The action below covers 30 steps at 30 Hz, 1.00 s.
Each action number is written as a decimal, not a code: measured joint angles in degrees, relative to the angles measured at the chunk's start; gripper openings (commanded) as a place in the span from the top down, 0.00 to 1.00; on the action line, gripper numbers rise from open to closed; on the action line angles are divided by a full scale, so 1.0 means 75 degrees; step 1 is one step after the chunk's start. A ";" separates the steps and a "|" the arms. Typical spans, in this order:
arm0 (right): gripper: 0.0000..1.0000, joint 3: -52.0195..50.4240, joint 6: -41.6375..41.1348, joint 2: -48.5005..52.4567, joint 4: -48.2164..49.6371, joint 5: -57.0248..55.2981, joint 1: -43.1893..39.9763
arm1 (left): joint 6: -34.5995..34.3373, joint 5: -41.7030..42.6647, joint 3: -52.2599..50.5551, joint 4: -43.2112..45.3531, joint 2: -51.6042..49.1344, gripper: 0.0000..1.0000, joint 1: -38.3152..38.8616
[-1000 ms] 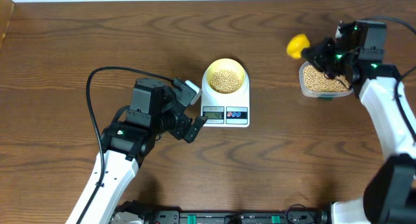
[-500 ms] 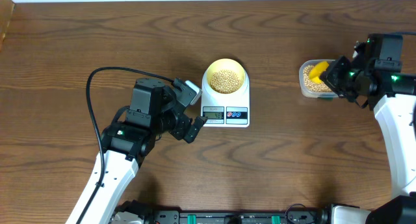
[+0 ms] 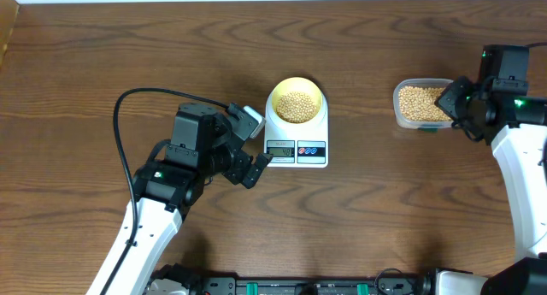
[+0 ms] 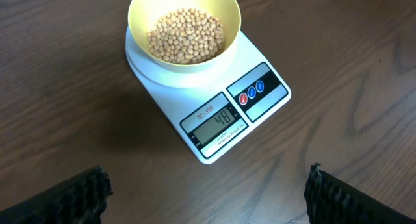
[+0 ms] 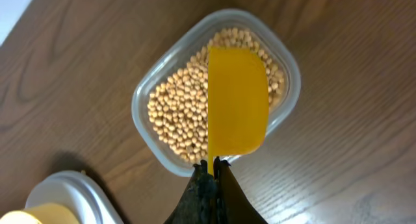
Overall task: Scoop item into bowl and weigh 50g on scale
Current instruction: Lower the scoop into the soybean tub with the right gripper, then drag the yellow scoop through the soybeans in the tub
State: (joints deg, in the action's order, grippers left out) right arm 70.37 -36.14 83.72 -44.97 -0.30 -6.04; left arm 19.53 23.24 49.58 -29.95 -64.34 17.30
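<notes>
Right gripper [image 5: 213, 167]: pressed together, pinching the thin handle of the yellow scoop [image 5: 237, 110]; at the far right of the worktop [image 3: 102, 64], at the right rim of the tub.
Scoop: held out over the right half of the clear tub [image 5: 138, 102]; no beans seen on its upper face; contact with the beans below cannot be told.
Change, right side: a second ago held off the tub's far left corner, yellow plain from overhead; half a second ago over the tub; now drawn right, hidden under the gripper in the overhead view, tub contents uncovered.
Left gripper [image 3: 255, 143]: spread wide, holding nothing; just left of the scale, fingers [image 4: 78, 198] apart at the near corners of the wrist view.
Change, left side: none; same pose in all three overhead pictures.
Tub: rounded rectangle, well right of the scale; a bed of tan beans [image 5: 172, 113] across its floor.
Bowl [image 4: 140, 10]: pale yellow, seated on the far part of the scale; a shallow heap of the same beans covering its bottom, rim clear above them.
Scale [image 4: 169, 100]: white, mid-worktop, front edge toward the near side; display [image 4: 216, 123] showing 48.
</notes>
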 measured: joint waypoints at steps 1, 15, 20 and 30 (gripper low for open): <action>0.99 0.0000 0.0003 0.0003 0.0064 -0.0050 0.0017 | 0.0000 0.0000 0.0000 0.0000 0.0000 0.02 0.0000; 0.99 0.0000 -0.0277 0.1093 0.0385 -0.0166 0.0650 | 0.0000 0.0000 0.0000 0.0000 0.0000 0.02 0.0000; 0.99 0.0000 -0.0420 0.1288 0.0586 -0.0172 0.0944 | 0.0000 0.0000 0.0000 0.0000 0.0000 0.02 0.0000; 0.99 0.0000 -0.0766 0.1824 0.0775 -0.0160 0.1282 | 0.0000 0.0000 0.0000 0.0000 0.0000 0.02 0.0000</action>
State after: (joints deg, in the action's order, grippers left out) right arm 70.37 -41.89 97.41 -39.16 -1.50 3.57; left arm 19.53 23.24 49.58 -29.95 -64.34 17.30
